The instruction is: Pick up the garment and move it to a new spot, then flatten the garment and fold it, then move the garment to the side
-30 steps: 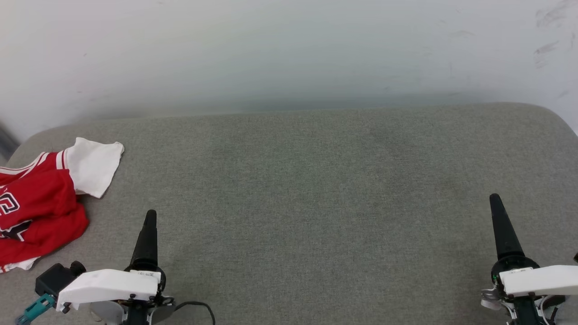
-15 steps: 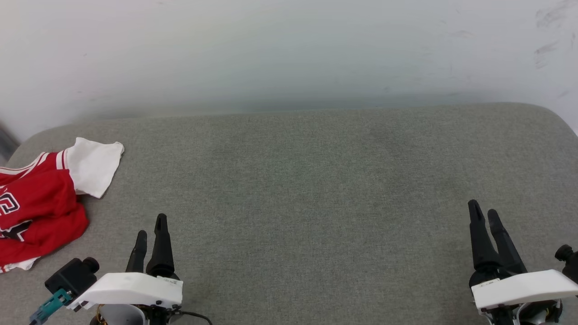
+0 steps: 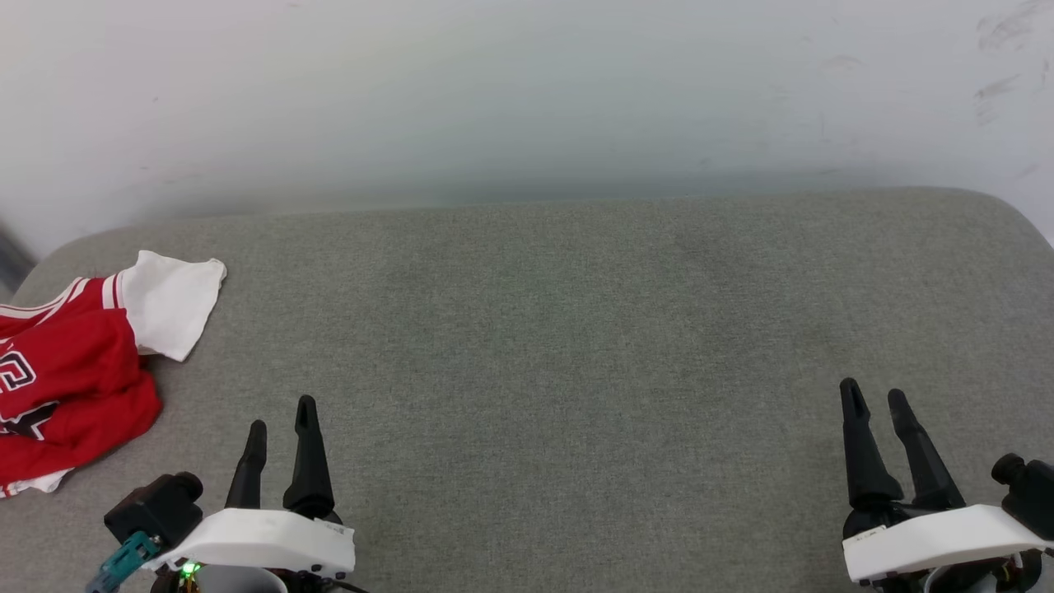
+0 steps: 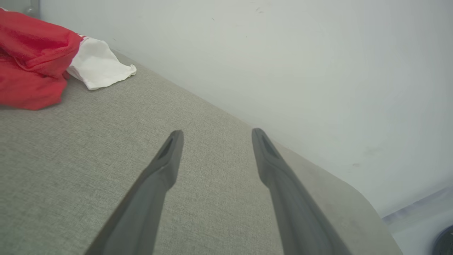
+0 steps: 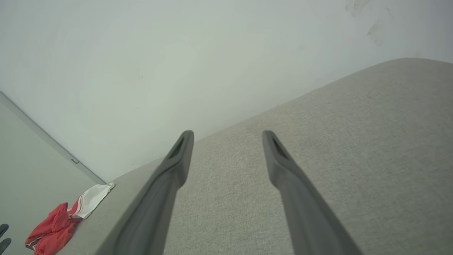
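While I am watching through the head camera, one garment [image 3: 74, 371] is lying crumpled against the left edge of the grey worktop [image 3: 576, 329], by its far-left corner, with one white sleeve spread out. Two claws are hovering at the near edge, the left claw [image 3: 282, 416] and the right claw [image 3: 872, 391]. Each is holding its two fingers apart and gripping nothing.

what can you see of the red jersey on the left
The garment is a red, thin-looking jersey shirt with a white short sleeve, red-and-white striped trim and black white-outlined lettering. It lies crumpled at the left end of the grey fabric surface, partly cut off by the head view's edge, touching nothing else.
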